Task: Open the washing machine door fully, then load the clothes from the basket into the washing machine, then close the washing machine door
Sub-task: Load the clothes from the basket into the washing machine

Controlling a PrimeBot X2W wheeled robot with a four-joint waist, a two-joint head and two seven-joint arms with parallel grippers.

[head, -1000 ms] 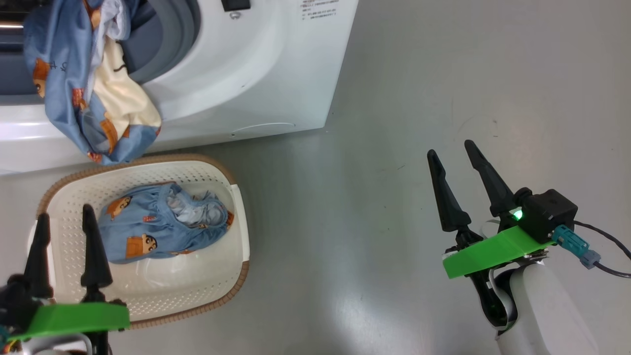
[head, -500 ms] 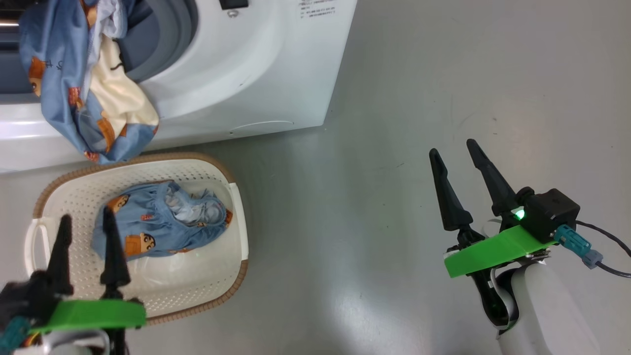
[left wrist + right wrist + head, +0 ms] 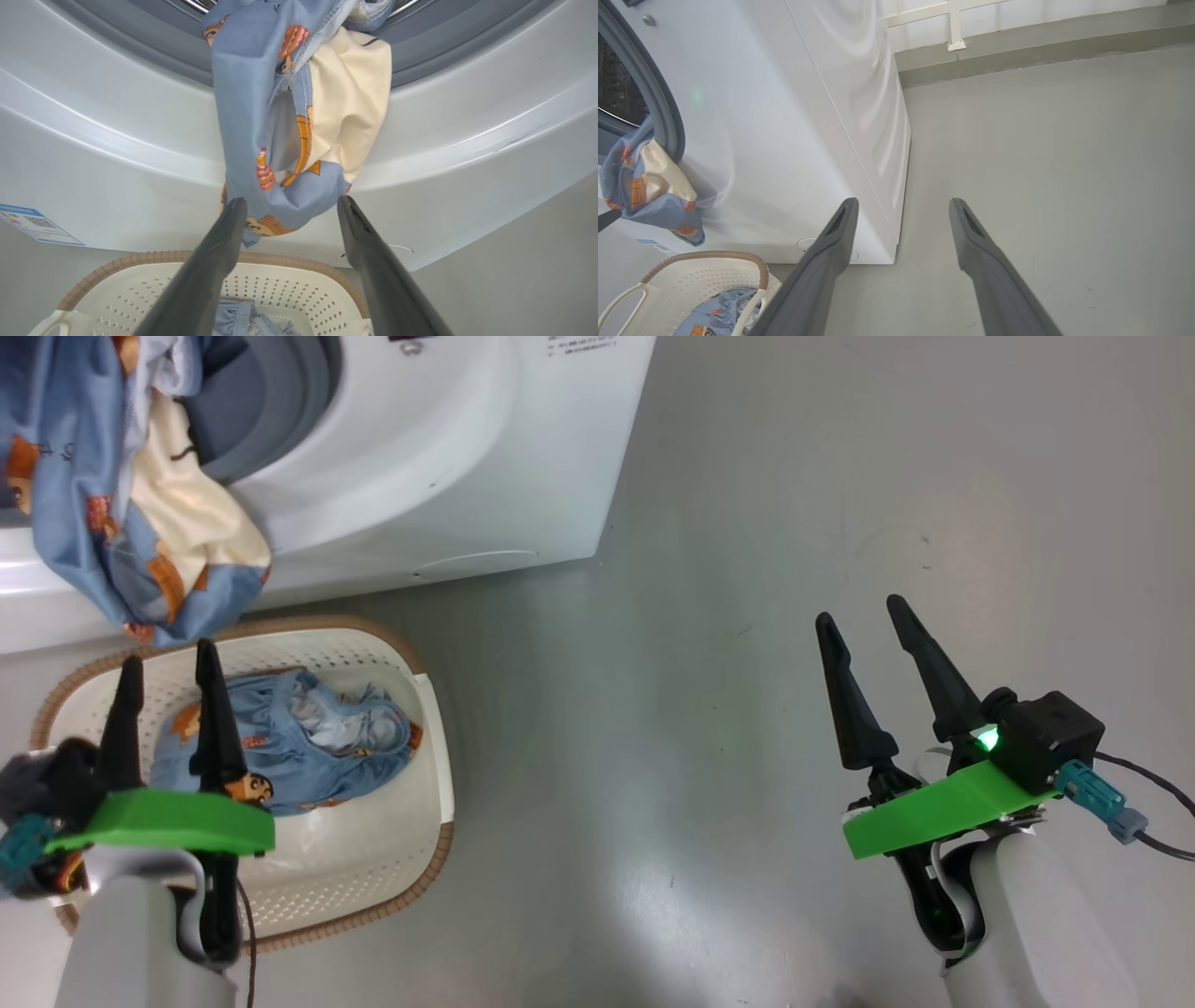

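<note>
One light blue garment with cream lining (image 3: 121, 523) hangs out of the washing machine (image 3: 448, 476) over its grey seal (image 3: 280, 411), also the garment (image 3: 289, 130) in the left wrist view. A second blue garment (image 3: 299, 747) lies bunched in the cream basket (image 3: 411, 868) on the floor below. My left gripper (image 3: 168, 663) is open above the basket's left part, fingertips just below the hanging garment's hem, nothing between the fingers (image 3: 224, 242). My right gripper (image 3: 861, 609) is open and empty over bare floor to the right. The door is out of view.
Grey floor (image 3: 747, 523) stretches right of the washing machine. A wall base with white trim (image 3: 957, 42) runs behind it. A blue sticker (image 3: 32, 224) sits low on the machine's front. A cable (image 3: 1148, 840) trails from my right wrist.
My left gripper has moved forward over the basket toward the hanging garment. The head view has shifted slightly, sliding the washing machine and basket left. The right gripper has stayed put.
</note>
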